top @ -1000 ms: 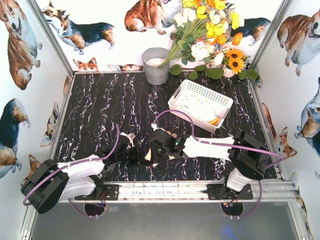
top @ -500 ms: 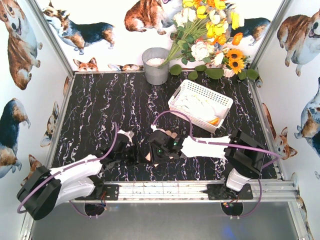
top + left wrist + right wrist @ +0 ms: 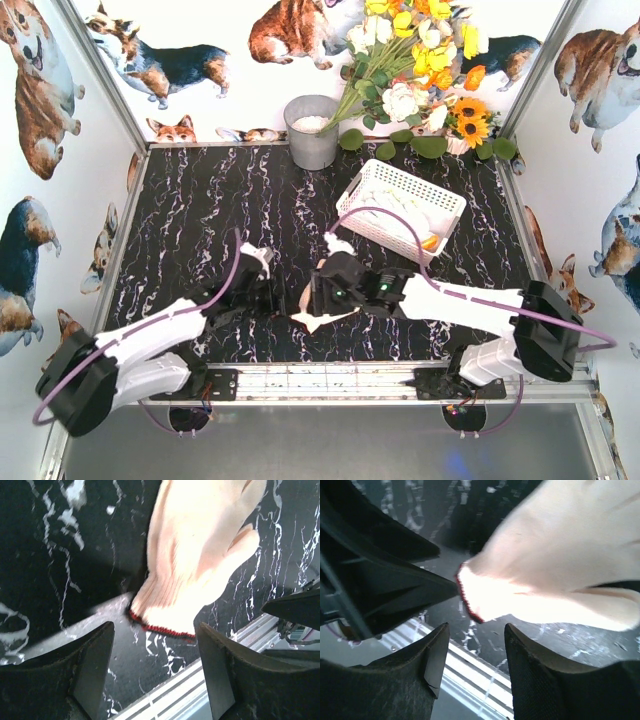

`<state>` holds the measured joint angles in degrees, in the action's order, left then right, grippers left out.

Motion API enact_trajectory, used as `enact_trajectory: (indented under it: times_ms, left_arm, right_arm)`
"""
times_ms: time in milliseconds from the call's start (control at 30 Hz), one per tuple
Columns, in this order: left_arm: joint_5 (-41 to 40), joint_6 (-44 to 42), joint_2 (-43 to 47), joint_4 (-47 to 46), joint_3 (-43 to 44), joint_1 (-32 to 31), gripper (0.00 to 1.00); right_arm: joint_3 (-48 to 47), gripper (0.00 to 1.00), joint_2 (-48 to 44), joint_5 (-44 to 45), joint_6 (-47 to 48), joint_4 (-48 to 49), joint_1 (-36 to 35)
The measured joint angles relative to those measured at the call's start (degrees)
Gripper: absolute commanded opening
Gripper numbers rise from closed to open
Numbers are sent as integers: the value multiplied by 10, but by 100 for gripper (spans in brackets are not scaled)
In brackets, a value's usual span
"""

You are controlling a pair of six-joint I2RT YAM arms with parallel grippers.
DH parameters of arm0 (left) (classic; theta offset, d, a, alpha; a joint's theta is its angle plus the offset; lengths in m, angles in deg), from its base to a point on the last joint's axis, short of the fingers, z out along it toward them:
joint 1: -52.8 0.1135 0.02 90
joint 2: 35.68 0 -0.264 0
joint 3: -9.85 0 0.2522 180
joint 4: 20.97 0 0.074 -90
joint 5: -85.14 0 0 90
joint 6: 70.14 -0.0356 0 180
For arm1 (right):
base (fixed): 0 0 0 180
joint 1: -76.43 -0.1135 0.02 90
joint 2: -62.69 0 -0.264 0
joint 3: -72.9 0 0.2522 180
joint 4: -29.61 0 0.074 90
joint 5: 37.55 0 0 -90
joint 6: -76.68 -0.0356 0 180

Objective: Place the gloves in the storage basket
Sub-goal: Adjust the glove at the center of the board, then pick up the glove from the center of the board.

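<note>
**One glove loose by the front rail, both pincers open over it**

Top view: the storage basket (image 3: 356,187) sits right of centre towards the back of the black marbled worktop (image 3: 200,220). Cream gloves (image 3: 398,215) are piled inside it, well apart from the arms. A loose glove (image 3: 320,321) lies near the front rail (image 3: 330,378), mostly covered by the right pincer (image 3: 310,300). The left pincer (image 3: 268,298) is just beside it. From above, neither pincer's jaws can be read. A grey bucket (image 3: 312,132) and flowers (image 3: 420,60) stand at the back wall. Only this view shows the basket.

Left wrist: the loose glove (image 3: 195,565) fills the upper frame, its fingertips cut off at the top. Its red-trimmed cuff points at the left pincer (image 3: 154,630). The pincer's fingers (image 3: 92,665) stand apart with nothing between them, and the cuff lies just past their tips.

Right wrist: the same glove (image 3: 560,575) is blurred and washed out, its cuff towards the right pincer (image 3: 476,630). That pincer is likewise open and empty. The left arm (image 3: 375,585) blocks the left side.
</note>
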<state>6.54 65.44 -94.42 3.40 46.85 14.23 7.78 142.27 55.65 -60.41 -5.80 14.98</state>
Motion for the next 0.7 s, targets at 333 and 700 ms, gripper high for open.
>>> enact_trajectory:
  times_ms: [333,700]
  left_arm:
    - [28,-58,-141,-60,57,0,59]
    - [92,-54,-198,-126,48,0,41]
  right_arm:
    - [87,45,-35,33,-61,-25,26]
    - [119,34,-22,47,-87,3,38]
